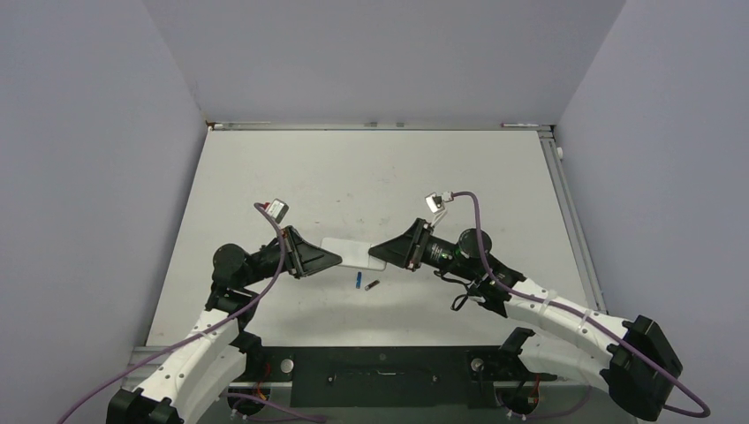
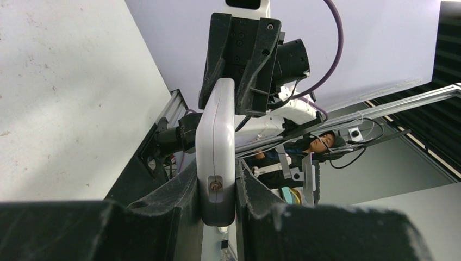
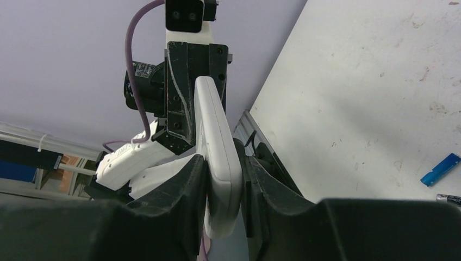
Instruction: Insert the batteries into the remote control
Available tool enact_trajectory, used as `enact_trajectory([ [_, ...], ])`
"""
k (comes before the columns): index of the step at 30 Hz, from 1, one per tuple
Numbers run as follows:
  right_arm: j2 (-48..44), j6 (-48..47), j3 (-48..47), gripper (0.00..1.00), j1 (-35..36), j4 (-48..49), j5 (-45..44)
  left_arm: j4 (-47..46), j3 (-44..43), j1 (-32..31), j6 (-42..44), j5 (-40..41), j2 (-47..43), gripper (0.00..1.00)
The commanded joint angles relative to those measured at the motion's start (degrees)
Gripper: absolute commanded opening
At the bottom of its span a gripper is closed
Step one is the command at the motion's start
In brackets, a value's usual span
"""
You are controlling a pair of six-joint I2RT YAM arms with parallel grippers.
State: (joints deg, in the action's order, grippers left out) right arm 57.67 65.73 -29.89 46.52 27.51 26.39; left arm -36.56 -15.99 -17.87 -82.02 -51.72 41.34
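The left gripper [image 1: 333,258] is clamped on one end of the remote control [image 1: 353,252] and the right gripper [image 1: 380,254] pinches the opposite end. I think this shared hold serves to pass or turn the handset for loading. The blue battery [image 1: 359,283] and the dark battery [image 1: 372,285] lie side by side on the table [image 1: 265,177], near both grippers, not held

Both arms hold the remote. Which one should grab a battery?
Probably the right. Both pincers grip the remote control, but the blue battery and dark battery on the table show in the wrist view of the right pincer, close by. The left pincer can hold on.
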Motion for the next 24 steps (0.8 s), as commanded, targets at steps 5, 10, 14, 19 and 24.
enact_trajectory([
  [5,-2.73,-0.33,1.7,0.08,0.67,5.81,-0.22,-3.43,-0.27,-0.26,0.02,0.4,-0.24,0.0],
  [10,-5.77,0.85,4.02,0.09,0.71,8.84,-1.49,-3.56,-0.28,-0.24,-0.45,0.89,-0.26,0.0],
  [14,-7.37,2.23,5.71,0.08,0.82,11.62,-1.73,-3.87,-0.27,-0.29,-0.85,1.23,-0.13,0.0],
  [19,-8.18,1.02,5.39,0.09,0.89,8.16,-2.11,-3.42,-0.66,-0.26,-0.59,1.44,0.03,0.0],
  [24,-9.91,-0.96,4.85,0.11,0.94,2.59,-3.1,-1.96,-1.3,-0.24,0.47,1.54,0.2,0.0],
])
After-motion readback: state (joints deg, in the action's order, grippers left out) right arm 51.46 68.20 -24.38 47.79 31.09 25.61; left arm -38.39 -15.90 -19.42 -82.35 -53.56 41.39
